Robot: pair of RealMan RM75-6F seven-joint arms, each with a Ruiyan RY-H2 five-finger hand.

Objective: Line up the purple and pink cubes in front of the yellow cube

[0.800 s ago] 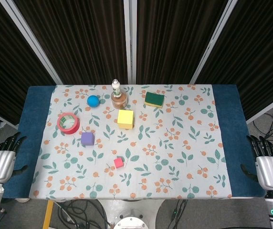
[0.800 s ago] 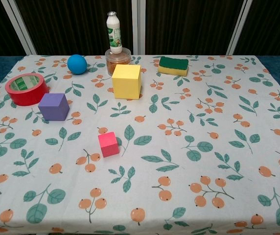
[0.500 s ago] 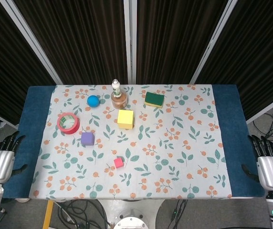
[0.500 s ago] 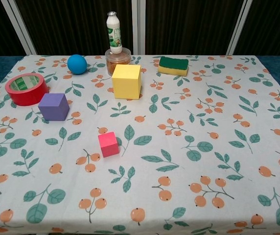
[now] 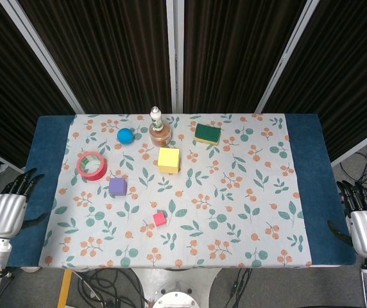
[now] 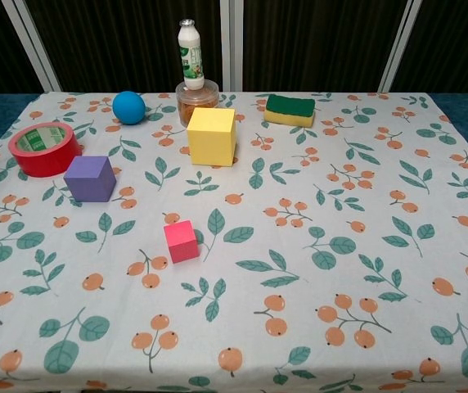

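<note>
The yellow cube (image 5: pixel 168 160) (image 6: pixel 211 136) stands at the middle back of the floral cloth. Left of it and nearer me sits the purple cube (image 5: pixel 117 186) (image 6: pixel 89 178). The small pink cube (image 5: pixel 160 219) (image 6: pixel 182 241) lies nearer still, almost straight in front of the yellow one. My left hand (image 5: pixel 7 210) hangs off the table's left edge, fingers apart and holding nothing. My right hand (image 5: pixel 365 226) hangs off the right edge the same way. Neither hand shows in the chest view.
A red tape roll (image 5: pixel 92 165) (image 6: pixel 44 148) lies left of the purple cube. Along the back stand a blue ball (image 5: pixel 126 135) (image 6: pixel 128 107), a white bottle on a brown jar (image 5: pixel 158 128) (image 6: pixel 193 75), and a green and yellow sponge (image 5: pixel 207 133) (image 6: pixel 290 110).
My left hand has shifted slightly right and up toward the table edge. My right hand has risen a little. The cubes have not moved.
</note>
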